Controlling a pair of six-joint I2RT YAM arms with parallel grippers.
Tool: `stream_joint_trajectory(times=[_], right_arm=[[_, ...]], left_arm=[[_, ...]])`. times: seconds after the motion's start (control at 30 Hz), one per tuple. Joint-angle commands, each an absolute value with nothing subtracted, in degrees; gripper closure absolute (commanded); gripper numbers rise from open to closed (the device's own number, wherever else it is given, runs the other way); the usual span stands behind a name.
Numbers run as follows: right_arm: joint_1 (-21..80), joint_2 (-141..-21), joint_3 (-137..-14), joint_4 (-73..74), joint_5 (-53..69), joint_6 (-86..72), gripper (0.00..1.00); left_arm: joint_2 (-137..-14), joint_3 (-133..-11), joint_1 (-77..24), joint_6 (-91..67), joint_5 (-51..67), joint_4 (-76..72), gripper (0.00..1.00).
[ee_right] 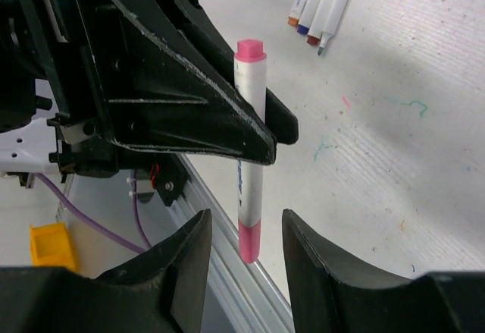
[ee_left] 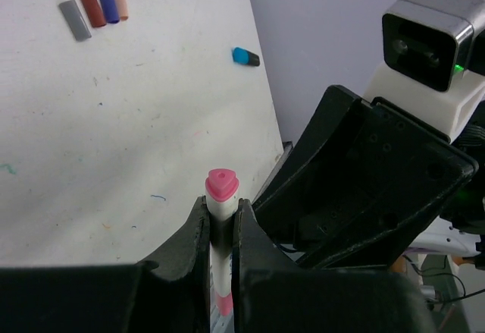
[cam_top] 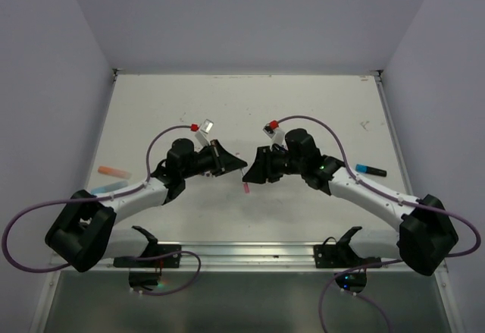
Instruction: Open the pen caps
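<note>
One pink-capped pen (ee_right: 250, 193), blue print (ee_right: 240, 181) illegible

The overhead camera looks down from behind the arm bases (cam_top: 76, 234) onto the whole table (cam_top: 303, 105). Both wrist cameras, close in, face each other across one pen (ee_left: 220, 210).
</note>
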State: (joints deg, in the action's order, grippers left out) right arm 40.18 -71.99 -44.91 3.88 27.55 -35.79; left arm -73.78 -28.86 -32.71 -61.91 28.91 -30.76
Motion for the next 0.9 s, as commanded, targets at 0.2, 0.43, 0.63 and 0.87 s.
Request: stream_joint_trajectory(times=[0.2,0.43,0.63,0.87], right_arm=[[41.22,-71.28,-41.49,0.35,28.21,-36.39,0.64],[42.10,-72.77,-41.04,-3.34,28.91,-37.88,0.74],[44.12,-73.83,-41.75,-3.61,28.13,-38.32,0.98],[50.00,-72.34,-41.14,4.82,16.03,-35.69,1.00]], left_arm=[[-71.28,-28.39,-32.87,-66.27,25.14,-35.33,1.00],[-71.10,-28.39,-32.87,-67.06,25.22,-35.42,1.00],[-70.40,-28.39,-32.70,-68.29,25.14,-35.95,1.00],[-68.38,-27.51,-29.71,-71.10,21.36,-31.82,1.00]])
